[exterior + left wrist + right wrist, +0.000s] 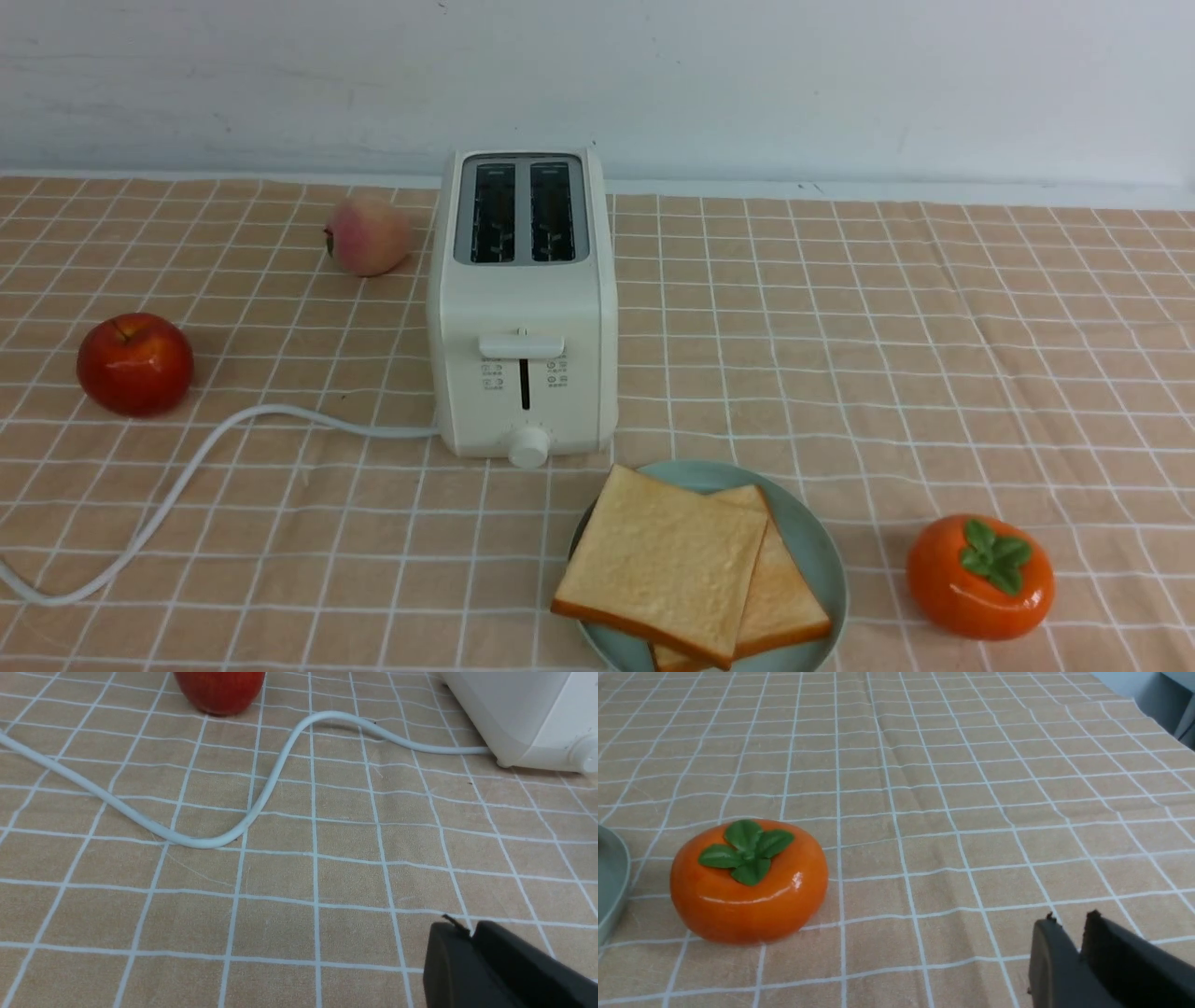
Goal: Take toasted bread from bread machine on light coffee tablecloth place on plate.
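Both slices of toasted bread [658, 560] lie stacked on the plate [814, 551] at the tabletop's near edge; the top slice overhangs and could slide. Left claw [472, 938] pressed together; right claw [1066, 928] slightly parted, empty.

The front camera is sitting on the robot's side, looking forward and down over the whole light coffee tablecloth [840, 355] toward the wall at twelve o'clock. The left wrist camera is hovering low and close, facing the bread machine [528, 714] corner and red apple [219, 690], both shared with the front view. The right wrist camera, equally low, is sharing the persimmon [747, 882] and plate [609, 877] edge.
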